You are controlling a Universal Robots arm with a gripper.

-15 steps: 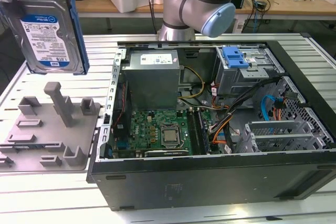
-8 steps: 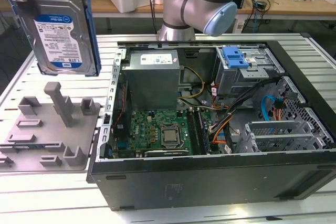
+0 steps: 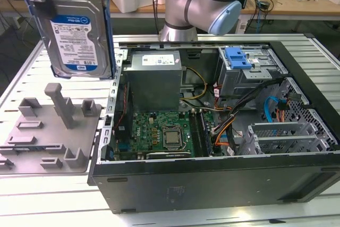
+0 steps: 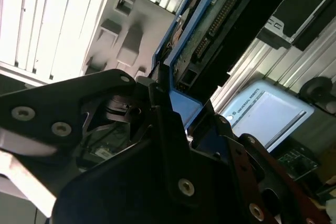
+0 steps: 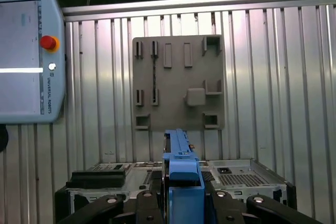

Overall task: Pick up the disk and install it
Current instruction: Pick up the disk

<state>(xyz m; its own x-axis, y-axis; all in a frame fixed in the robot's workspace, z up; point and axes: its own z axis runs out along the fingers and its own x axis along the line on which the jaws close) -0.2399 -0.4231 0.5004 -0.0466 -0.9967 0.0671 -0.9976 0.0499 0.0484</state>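
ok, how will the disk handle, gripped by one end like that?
Probably stiff: the disk hangs upright from the gripper without sagging. Likely heavy for its size, given the metal body. Its blue plastic bracket may flex or slip slightly.

Slatted metal table (image 3: 53,198) bears fixture plate (image 3: 50,150), computer case (image 3: 212,184).

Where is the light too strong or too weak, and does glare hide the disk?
Second wrist view: slatted table washed out white, gripper dark. First wrist view: its slats shine in streaks. Exterior view: even light, no glare hiding the disk.
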